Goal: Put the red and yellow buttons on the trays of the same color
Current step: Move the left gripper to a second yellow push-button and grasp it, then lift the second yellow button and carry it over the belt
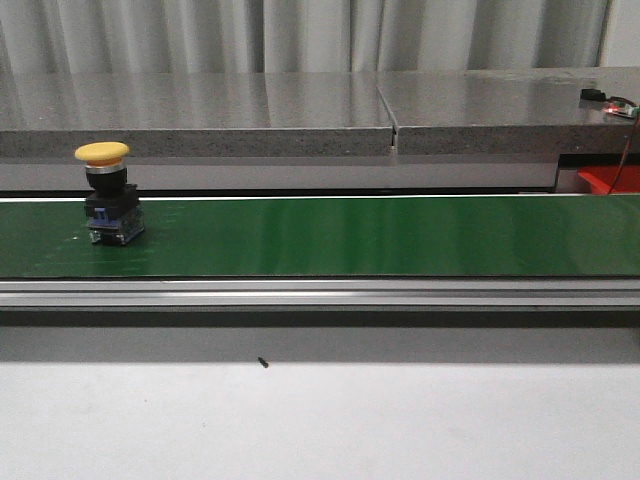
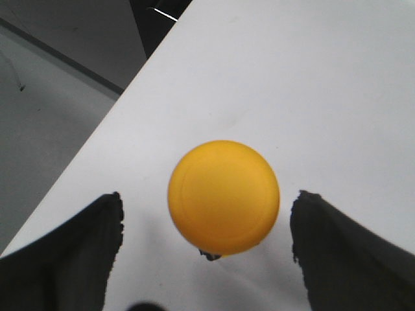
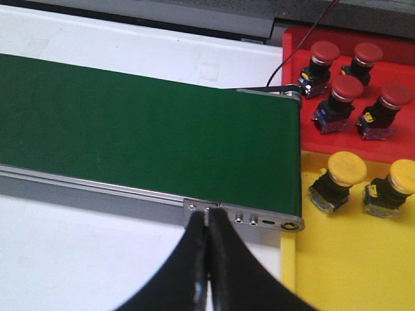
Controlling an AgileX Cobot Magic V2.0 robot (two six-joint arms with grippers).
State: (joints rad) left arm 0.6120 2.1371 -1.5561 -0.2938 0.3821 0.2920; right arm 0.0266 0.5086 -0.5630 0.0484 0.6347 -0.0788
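Yellow button (image 2: 224, 196) sits between the spread left hand (image 2: 207, 249); right hand (image 3: 206, 259) pressed together.

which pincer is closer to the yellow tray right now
Right. The right pincer hangs shut near the yellow tray; the left pincer straddles a yellow button on the white table, no tray visible.

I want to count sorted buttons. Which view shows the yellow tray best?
The right wrist view: the yellow tray lies beside the belt's end, holding two yellow buttons. The front view shows only a red corner at the right edge; the left wrist view shows no tray.
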